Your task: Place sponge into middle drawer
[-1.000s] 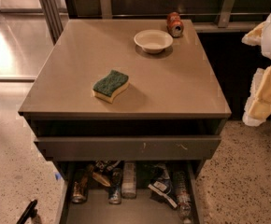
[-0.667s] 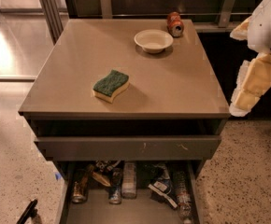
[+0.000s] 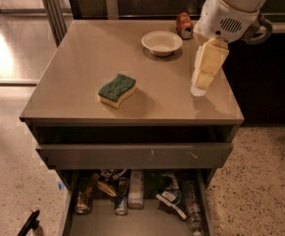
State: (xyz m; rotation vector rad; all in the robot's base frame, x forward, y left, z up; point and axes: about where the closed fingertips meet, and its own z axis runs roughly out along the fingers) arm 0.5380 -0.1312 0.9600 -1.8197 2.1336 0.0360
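Observation:
The sponge (image 3: pixel 117 89) lies on the tan table top, left of centre, dark green face up and yellow body below. The gripper (image 3: pixel 203 82) hangs from the white arm over the right side of the table top, pointing down, well to the right of the sponge and apart from it. The middle drawer (image 3: pixel 132 223) is pulled out at the bottom of the cabinet, its grey floor holding cans, bottles and wrappers.
A white bowl (image 3: pixel 161 42) and a tipped red can (image 3: pixel 184 25) sit at the back of the table top. A drawer with a long scratched grey front panel (image 3: pixel 132 155) sticks out slightly above the cluttered one. Speckled floor surrounds the cabinet.
The arm has swung in from the right edge, and the gripper now hangs over the table's right side instead of beside the cabinet. The sponge has not moved.

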